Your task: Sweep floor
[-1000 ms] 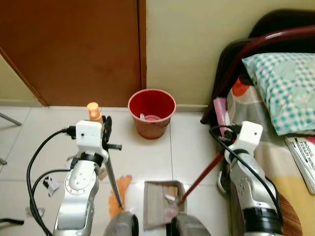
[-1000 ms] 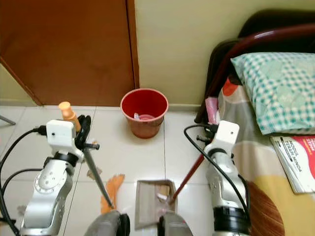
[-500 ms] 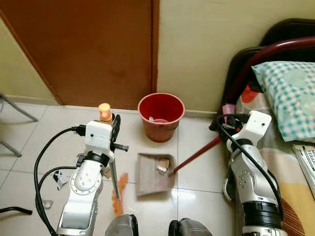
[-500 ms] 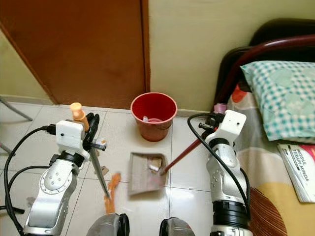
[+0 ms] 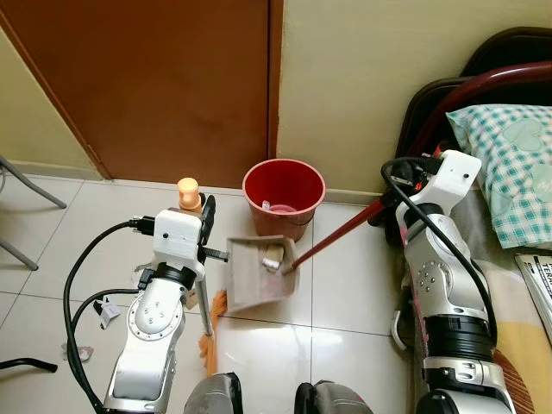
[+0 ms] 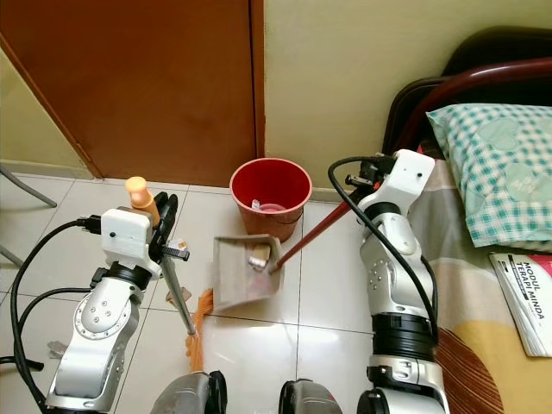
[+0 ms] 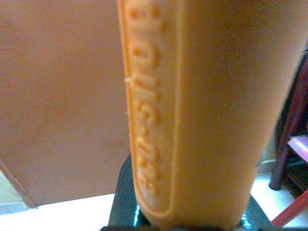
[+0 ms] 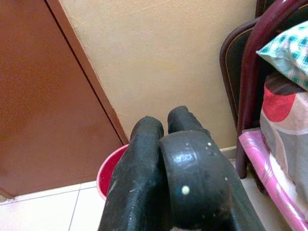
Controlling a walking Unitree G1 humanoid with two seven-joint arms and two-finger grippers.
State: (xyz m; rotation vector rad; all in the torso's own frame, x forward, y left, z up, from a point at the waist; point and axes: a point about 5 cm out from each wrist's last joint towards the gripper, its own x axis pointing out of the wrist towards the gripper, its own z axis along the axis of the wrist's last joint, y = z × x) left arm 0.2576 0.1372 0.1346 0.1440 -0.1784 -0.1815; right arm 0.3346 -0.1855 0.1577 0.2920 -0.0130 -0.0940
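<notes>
My left gripper [image 5: 207,221] is shut on a broom's orange handle [image 7: 192,110], whose knob [image 5: 188,190] sticks up above it. The grey shaft runs down to orange bristles [image 5: 212,321] on the tiles. My right gripper [image 6: 367,178] is raised by the bed and shut on the long red handle [image 5: 341,235] of a grey-brown dustpan [image 5: 256,274]. The pan hangs tilted above the floor, just in front of the red bucket [image 5: 284,191], with bits of litter [image 5: 274,258] near its back edge. In the right wrist view the black fingers [image 8: 144,159] sit close together, with the bucket [image 8: 109,169] behind them.
A brown door [image 5: 155,86] and a cream wall stand behind the bucket. A bed with a dark red frame [image 5: 466,95], a checked pillow [image 5: 509,164] and a book [image 6: 526,297] lies to the right. Small scraps [image 5: 107,307] and black cables [image 5: 78,293] are on the left tiles, near a chair leg [image 5: 30,181].
The right gripper has risen and lifted the dustpan off the floor, up to the bucket's front and tilted. The broom stays in the left gripper. The camera has also shifted.
</notes>
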